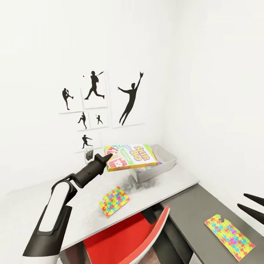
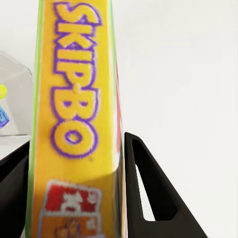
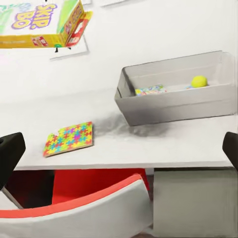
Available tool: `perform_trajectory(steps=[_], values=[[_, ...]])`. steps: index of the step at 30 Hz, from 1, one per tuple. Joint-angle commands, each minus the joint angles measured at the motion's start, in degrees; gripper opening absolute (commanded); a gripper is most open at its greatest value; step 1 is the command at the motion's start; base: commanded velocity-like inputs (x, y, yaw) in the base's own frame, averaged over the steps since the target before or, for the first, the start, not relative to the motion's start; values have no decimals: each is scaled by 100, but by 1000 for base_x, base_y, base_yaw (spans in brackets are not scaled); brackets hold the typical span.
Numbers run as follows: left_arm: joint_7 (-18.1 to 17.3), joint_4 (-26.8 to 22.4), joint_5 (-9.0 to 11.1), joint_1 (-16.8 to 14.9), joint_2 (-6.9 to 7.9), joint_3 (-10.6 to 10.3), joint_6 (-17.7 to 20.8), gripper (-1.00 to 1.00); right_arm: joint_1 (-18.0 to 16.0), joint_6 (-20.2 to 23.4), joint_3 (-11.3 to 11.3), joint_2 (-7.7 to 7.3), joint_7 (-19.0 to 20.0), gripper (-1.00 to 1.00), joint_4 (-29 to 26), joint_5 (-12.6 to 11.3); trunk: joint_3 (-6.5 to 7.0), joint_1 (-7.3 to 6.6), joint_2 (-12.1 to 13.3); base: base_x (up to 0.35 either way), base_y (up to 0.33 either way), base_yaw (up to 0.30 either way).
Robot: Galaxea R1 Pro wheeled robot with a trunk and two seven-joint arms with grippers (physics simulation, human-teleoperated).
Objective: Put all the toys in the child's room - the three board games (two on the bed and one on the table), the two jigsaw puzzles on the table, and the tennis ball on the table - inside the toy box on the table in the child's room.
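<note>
Nearest me, the right gripper (image 1: 246, 207) shows as two dark fingers spread apart at the edge of the head view, holding nothing. Just beside it, a jigsaw puzzle (image 1: 229, 232) lies flat on the dark grey desk (image 1: 190, 212). Next, a red chair (image 1: 121, 236) sits tucked against the white table (image 1: 176, 183), its back below the table edge. On the tabletop I log a second jigsaw puzzle (image 1: 114, 201), flat, apart from the toy box. My left gripper (image 1: 108, 158) reaches over the table, pinching the Skip-Bo board game (image 1: 131, 157) at one edge; the left wrist view shows a finger (image 2: 153, 198) on each side of the box. The game hangs in the air above the near end of the grey toy box (image 1: 167, 165). Inside the box, the right wrist view shows the tennis ball (image 3: 199, 81) and a colourful flat item (image 3: 151, 90). Farthest, baseball silhouette prints (image 1: 95, 106) hang on the white wall.
</note>
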Motion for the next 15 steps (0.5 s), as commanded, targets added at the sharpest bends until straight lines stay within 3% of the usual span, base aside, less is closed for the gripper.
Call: perform_trajectory(steps=[1,2,15], values=[[52,-10,119,4,2,22,-33,-100,-2,66,5,1,24,100,3,4,-3,4,-6,157,-102,-236],[59,-10,115,127,44,118,-444,-100,-1,239,36,0,41,100,3,223,-3,4,-6,21,-14,-287],[-4,-10,123,193,77,682,-474,-100,-3,282,35,0,47,100,3,307,-3,4,-6,3,-2,-294]])
